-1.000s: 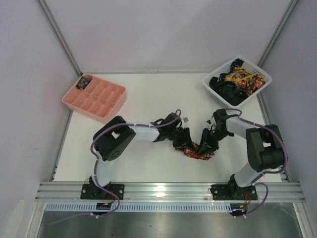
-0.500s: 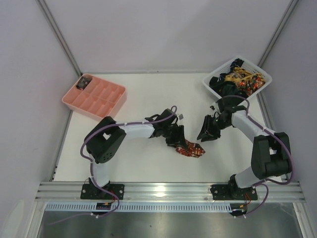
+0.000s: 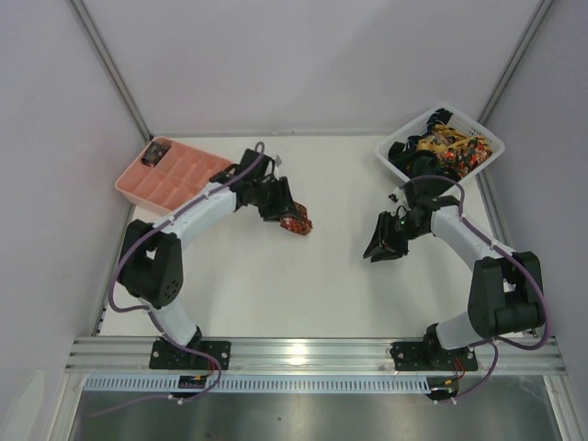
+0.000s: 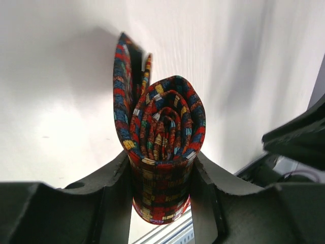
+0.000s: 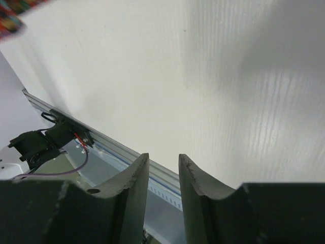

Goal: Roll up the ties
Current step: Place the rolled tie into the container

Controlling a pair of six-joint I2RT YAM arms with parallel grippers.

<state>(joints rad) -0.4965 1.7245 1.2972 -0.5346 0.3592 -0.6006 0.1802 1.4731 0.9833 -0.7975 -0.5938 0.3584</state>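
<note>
Near the pink tray, left fingers clamping 1 rolled tie, right fingers slightly apart, holding nothing.

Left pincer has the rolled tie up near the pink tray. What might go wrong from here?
The rolled tie has a loose tail standing beside the coil, outside the grip of the left pincer; it may unwind on release. The pink tray has narrow compartments, so the roll could catch on a divider.
</note>
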